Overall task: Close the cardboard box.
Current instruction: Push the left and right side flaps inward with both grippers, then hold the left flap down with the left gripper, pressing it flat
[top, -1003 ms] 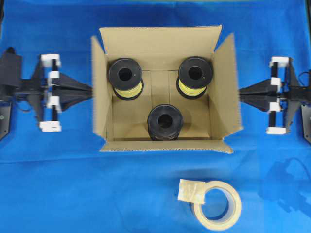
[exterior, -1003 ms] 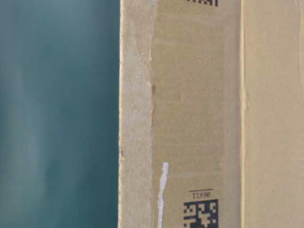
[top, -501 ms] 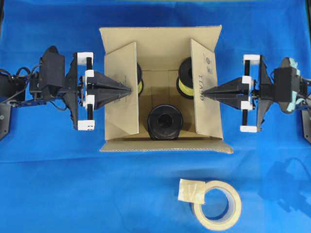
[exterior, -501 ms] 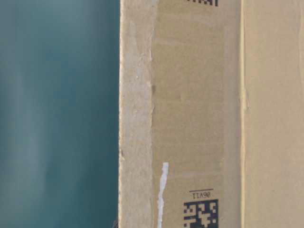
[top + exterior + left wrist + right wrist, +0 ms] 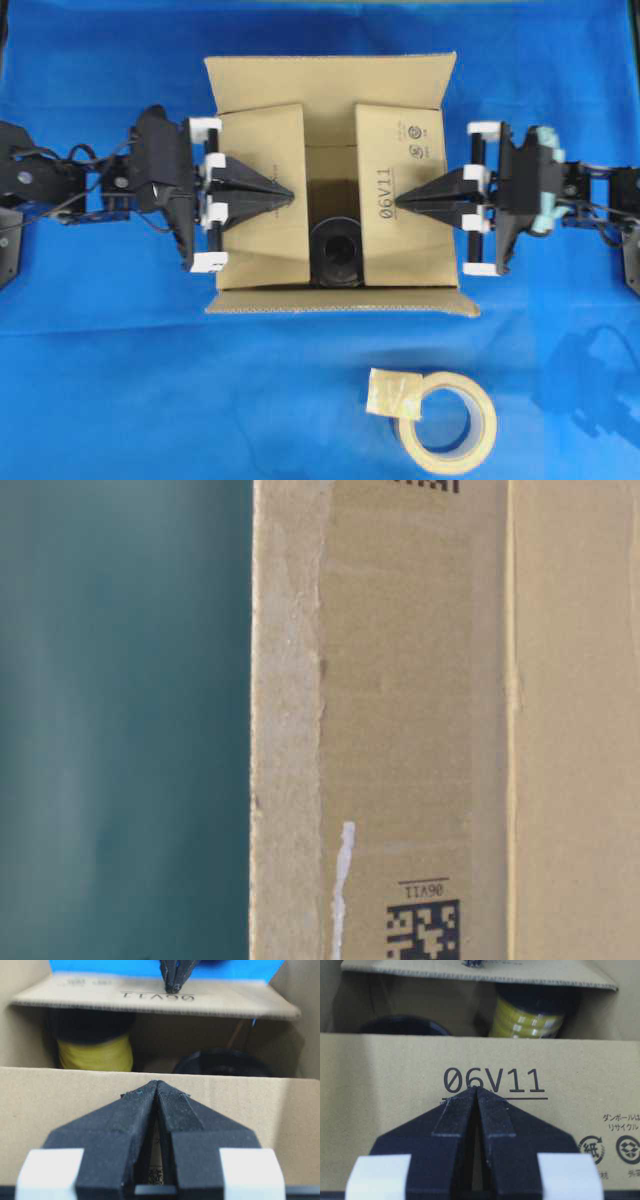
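brown cardboard box (image 5: pixel 330 75) w/ wire spools (image 5: pixel 337 250) inside; left gripper (image 5: pixel 289 193) & right gripper (image 5: pixel 398 205), both pinched closed & empty, press its side flaps down.

Right gripper (image 5: pixel 477 1091): fingertips pressing together, tips touching the cardboard box (image 5: pixel 380 1080) flap just below the printed "06V11". Beyond that flap, inside: yellow-wound spool (image 5: pixel 530 1016) sitting right, black spool (image 5: pixel 397 1025) left (mostly hidden).
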`<state>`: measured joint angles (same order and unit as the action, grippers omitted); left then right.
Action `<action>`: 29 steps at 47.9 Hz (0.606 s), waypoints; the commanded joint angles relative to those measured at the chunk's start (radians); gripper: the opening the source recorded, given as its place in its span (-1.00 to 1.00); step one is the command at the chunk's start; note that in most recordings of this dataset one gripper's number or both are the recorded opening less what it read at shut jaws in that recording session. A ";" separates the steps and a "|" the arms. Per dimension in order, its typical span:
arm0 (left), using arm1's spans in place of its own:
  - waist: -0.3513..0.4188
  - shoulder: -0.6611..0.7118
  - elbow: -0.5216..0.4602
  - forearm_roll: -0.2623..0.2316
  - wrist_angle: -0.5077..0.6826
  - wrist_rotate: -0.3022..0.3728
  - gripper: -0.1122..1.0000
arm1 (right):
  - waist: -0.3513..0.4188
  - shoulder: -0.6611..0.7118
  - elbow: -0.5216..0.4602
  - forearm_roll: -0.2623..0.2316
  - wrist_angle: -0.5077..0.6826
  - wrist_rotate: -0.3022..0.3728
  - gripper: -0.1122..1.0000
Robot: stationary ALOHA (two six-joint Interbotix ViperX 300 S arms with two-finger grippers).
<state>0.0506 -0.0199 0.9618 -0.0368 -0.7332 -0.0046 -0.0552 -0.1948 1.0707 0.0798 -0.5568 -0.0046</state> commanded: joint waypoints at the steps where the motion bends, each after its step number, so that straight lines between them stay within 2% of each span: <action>1: 0.000 0.021 -0.031 -0.003 0.011 -0.003 -0.80 | -0.002 0.018 -0.028 0.003 0.006 0.002 -0.80; 11: 0.009 0.049 -0.083 -0.003 0.060 -0.006 -0.80 | -0.002 0.018 -0.032 0.003 0.003 0.003 -0.80; 29: 0.100 0.117 -0.244 -0.003 0.089 0.043 -0.80 | -0.003 0.020 -0.034 0.003 0.002 0.003 -0.80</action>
<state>0.1319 0.0982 0.7655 -0.0383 -0.6458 0.0291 -0.0568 -0.1687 1.0523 0.0813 -0.5492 -0.0031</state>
